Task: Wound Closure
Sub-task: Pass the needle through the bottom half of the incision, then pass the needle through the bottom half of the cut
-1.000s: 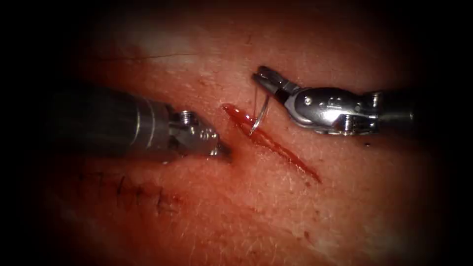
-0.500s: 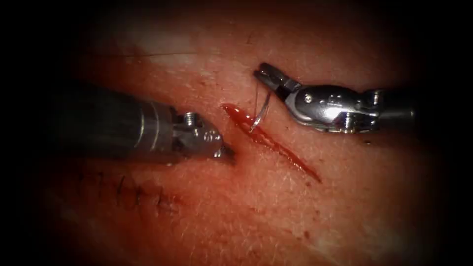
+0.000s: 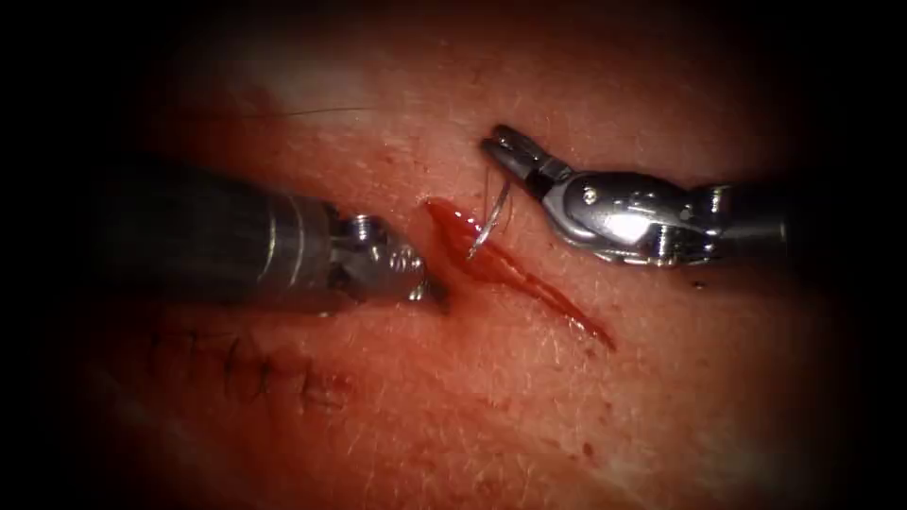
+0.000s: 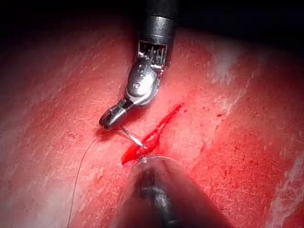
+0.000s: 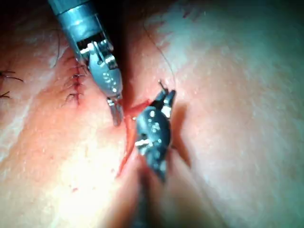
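A: Looking early: cut (image 3: pixel 515 274) wide open, unstitched, red fluid inside. Right tool (image 3: pixel 498 151) pinching needle (image 3: pixel 484 227) near its tail, tip at left lip.

B: Left tool (image 3: pixel 430 288) pressed together, holding nothing, resting on left lip.

Two needle-driver tools, the left tool (image 3: pixel 430 288) and the right tool (image 3: pixel 501 149); one curved needle (image 3: pixel 489 219); one thread (image 4: pixel 78 178); one open cut (image 3: pixel 529 283); one stitched row (image 3: pixel 255 370); one tissue (image 3: pixel 491 425)
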`<state>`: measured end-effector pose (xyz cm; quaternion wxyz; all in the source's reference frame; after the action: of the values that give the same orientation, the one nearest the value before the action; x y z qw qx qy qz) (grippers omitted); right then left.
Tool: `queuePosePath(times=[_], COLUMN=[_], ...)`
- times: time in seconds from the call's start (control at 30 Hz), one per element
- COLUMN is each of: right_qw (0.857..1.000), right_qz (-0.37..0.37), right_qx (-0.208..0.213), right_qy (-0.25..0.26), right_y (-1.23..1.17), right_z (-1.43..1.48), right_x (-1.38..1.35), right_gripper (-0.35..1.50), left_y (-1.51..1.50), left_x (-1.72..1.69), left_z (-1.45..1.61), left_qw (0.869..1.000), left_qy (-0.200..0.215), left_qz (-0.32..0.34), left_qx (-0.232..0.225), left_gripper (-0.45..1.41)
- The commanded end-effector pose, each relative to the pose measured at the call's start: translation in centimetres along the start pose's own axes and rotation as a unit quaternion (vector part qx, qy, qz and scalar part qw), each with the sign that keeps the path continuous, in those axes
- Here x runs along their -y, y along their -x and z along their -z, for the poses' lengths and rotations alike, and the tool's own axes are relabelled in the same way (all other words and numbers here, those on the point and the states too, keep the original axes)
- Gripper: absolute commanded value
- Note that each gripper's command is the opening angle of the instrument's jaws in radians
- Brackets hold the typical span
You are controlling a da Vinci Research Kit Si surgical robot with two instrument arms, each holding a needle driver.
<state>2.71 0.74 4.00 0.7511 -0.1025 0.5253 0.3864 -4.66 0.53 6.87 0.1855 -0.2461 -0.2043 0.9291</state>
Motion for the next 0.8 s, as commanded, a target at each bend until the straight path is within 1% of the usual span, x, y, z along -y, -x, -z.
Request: queuePosePath(times=[0.03, 0.47, 0.7, 0.8], right_qw=[1.0, 0.999, 0.998, 0.997], right_qz=[-0.008, -0.043, -0.048, -0.06], right_qx=[0.001, 0.023, 0.028, 0.037], right_qy=[-0.002, -0.009, -0.025, -0.035], right_y=[0.07, 0.16, 0.16, 0.15], right_z=[-0.02, -0.03, -0.01, -0.02], right_x=[0.07, 0.12, 0.28, 0.39], right_gripper=[-0.35, -0.35, -0.35, -0.35], left_y=[0.01, 0.04, 0.05, 0.06], left_x=[-0.02, 0.0, 0.0, 0.01], left_z=[-0.09, -0.07, -0.05, -0.02], left_qw=[1.0, 1.0, 1.0, 1.0], left_qy=[0.001, 0.002, 0.004, 0.005], left_qz=[-0.001, -0.003, -0.003, -0.004], left_qx=[0.0, 0.0, 0.0, 0.0], left_gripper=[-0.25, -0.25, -0.27, -0.28])
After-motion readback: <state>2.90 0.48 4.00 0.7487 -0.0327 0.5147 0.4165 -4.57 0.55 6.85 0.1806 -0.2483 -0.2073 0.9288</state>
